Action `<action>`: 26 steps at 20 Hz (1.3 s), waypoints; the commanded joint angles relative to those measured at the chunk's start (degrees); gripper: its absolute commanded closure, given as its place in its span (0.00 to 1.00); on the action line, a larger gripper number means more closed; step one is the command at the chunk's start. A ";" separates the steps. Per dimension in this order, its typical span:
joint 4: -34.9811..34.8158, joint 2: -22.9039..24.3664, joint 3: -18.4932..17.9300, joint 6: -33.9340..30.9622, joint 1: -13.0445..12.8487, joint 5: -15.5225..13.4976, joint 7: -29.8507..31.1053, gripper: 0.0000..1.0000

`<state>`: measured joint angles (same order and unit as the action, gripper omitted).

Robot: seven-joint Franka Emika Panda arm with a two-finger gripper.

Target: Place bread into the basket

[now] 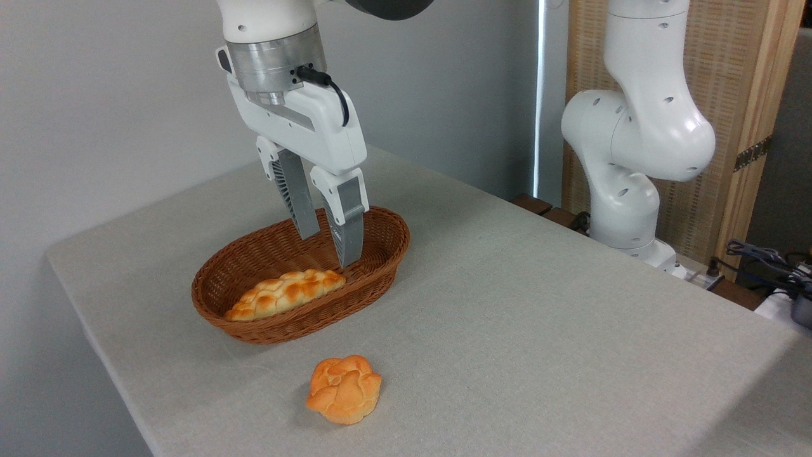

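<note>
Two pieces of bread show, and one basket. The bread (344,388) of the task, a small knobbly orange bun, lies alone on the grey worktop (539,330), in front of the basket (380,270) and apart from it, nearer the camera. The oval brown wicker basket holds one long braided loaf (285,294), lying lengthwise towards its left end. One white arm hangs its pincer (328,249) over the basket's right half, just beyond the loaf's end; its two grey fingers (299,203) stand wide apart with nothing between them.
</note>
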<state>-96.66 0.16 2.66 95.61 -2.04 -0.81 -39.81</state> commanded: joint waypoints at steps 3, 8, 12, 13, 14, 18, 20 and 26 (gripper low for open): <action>0.16 0.28 -0.11 0.55 -0.07 -0.95 -0.45 0.00; 0.16 0.19 -0.02 0.55 -0.16 -0.95 -0.36 0.00; 0.16 0.19 -0.11 0.55 -0.16 -0.95 -0.01 0.00; 0.16 0.19 -0.11 0.63 -0.16 -0.95 -0.01 0.00; 0.16 0.19 -0.20 0.72 -0.07 -0.86 -0.01 0.00; -1.24 0.19 -0.64 3.26 -0.07 -0.86 -0.01 0.00; -3.26 0.28 -0.90 5.90 0.28 -0.77 -0.09 0.00; -16.26 0.37 -0.90 23.37 2.30 -0.42 -0.27 0.00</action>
<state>-105.54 -0.21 1.88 110.49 0.11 -0.89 -39.79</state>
